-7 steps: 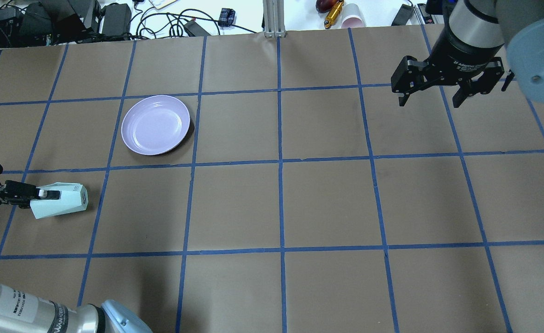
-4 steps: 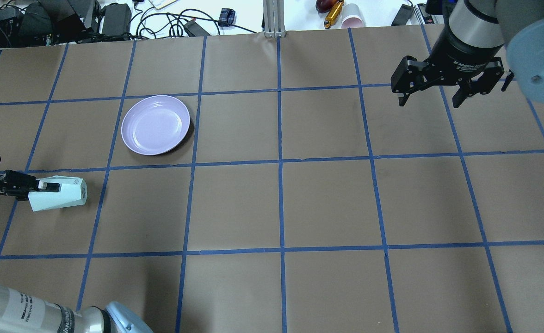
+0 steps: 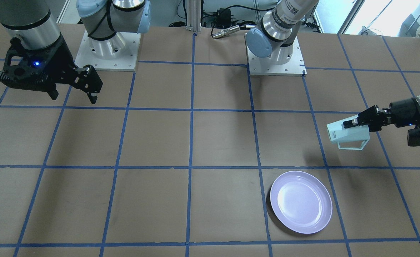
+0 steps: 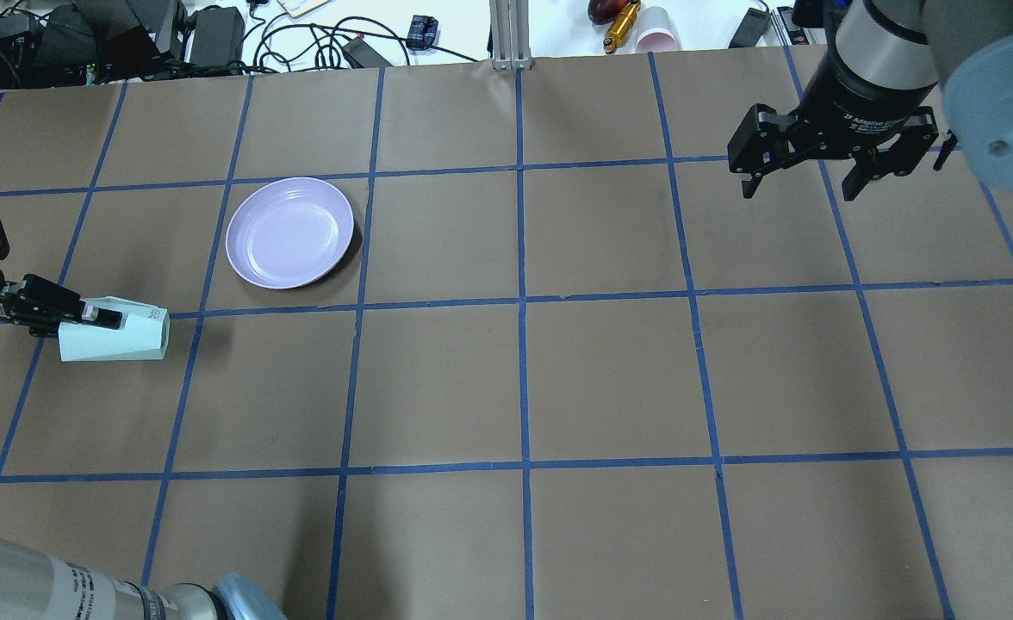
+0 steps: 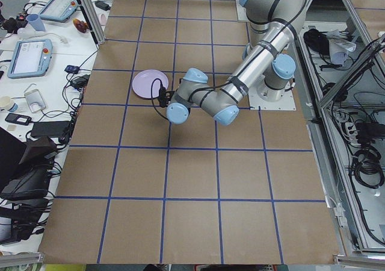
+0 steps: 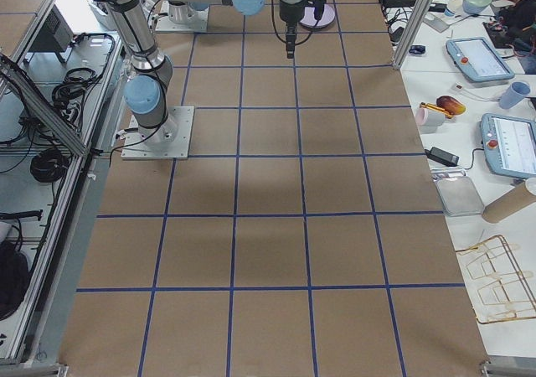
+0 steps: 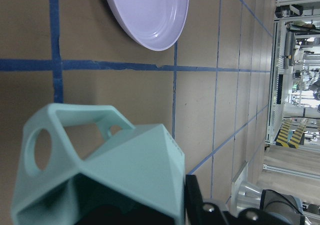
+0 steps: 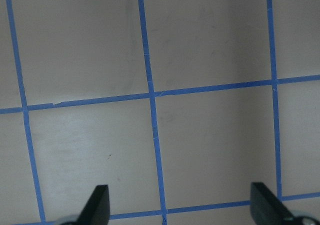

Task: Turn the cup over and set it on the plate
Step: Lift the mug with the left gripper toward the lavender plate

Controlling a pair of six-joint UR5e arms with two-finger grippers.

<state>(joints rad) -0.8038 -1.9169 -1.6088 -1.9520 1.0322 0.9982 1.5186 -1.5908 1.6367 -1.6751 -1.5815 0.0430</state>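
The pale mint-green cup [image 4: 119, 341] is held on its side above the table, base toward the table's middle, handle facing the plate side [image 3: 351, 144]. My left gripper [image 4: 103, 318] is shut on the cup's wall at its rim end [image 3: 350, 123]. The lavender plate [image 4: 289, 232] lies on the table, apart from the cup, farther from the robot and to the right [image 3: 301, 202]. The left wrist view shows the cup [image 7: 105, 180] close up with the plate [image 7: 150, 12] beyond it. My right gripper [image 4: 804, 185] hangs open and empty over the table's far right; its fingertips [image 8: 100, 205] show in the right wrist view.
The table [image 4: 524, 379] is brown paper with a blue tape grid. Cables, power bricks and a paper cup [image 4: 657, 30] lie beyond its far edge. The two arm bases [image 3: 106, 46] stand at the robot's side.
My left gripper has carried the cup away from the robot, toward the plate's row, and the cup has turned a little in the overhead view. The right arm has not moved.
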